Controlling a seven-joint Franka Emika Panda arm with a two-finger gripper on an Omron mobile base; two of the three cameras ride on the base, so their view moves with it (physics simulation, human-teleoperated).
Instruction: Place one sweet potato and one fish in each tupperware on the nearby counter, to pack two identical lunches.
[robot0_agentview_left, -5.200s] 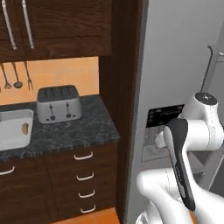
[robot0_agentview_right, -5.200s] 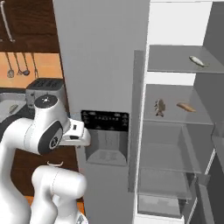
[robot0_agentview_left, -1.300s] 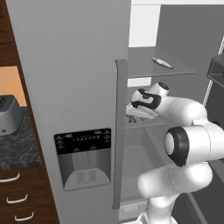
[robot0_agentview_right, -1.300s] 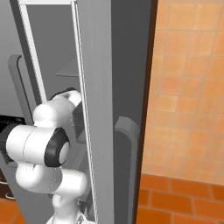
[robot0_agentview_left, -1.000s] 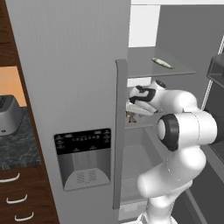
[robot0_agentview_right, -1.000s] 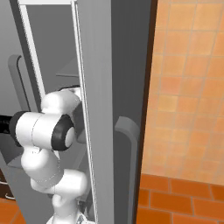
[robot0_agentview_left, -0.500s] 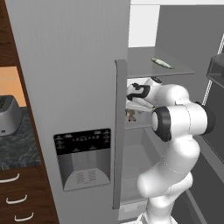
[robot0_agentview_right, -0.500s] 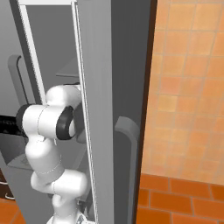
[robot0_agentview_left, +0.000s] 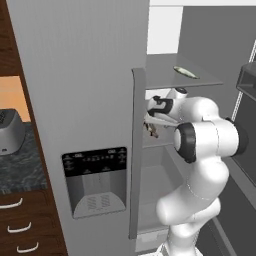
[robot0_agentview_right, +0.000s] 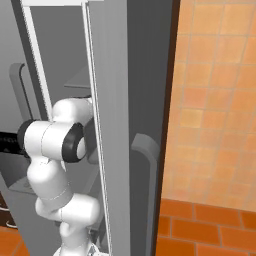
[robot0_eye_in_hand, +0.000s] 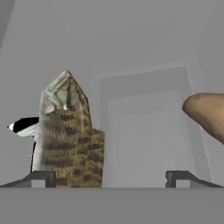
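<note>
A brown speckled fish (robot0_eye_in_hand: 65, 131) stands upright on a grey fridge shelf, just inside my left fingertip (robot0_eye_in_hand: 40, 177). My gripper (robot0_eye_in_hand: 109, 178) is open around it, with the fish nearer the left finger and a wide gap to the right one. An orange-brown sweet potato (robot0_eye_in_hand: 209, 114) lies to the right, beyond the right finger. In the left base view my gripper (robot0_agentview_left: 149, 121) reaches into the open fridge at the middle shelf, right above the fish (robot0_agentview_left: 151, 131). A second, pale fish (robot0_agentview_left: 185, 72) lies on the upper shelf. The tupperware is out of view. The counter (robot0_agentview_left: 20, 167) is at the far left.
The closed fridge door with its dispenser panel (robot0_agentview_left: 95, 180) stands between me and the counter. A grey toaster (robot0_agentview_left: 10, 132) sits on the counter. The open fridge door (robot0_agentview_right: 130, 125) with its handle stands on my right, with an orange tiled wall (robot0_agentview_right: 220, 100) behind.
My arm has pushed the hand further left into the fridge shelf, closer to the fish, and the jaws have widened a little.
</note>
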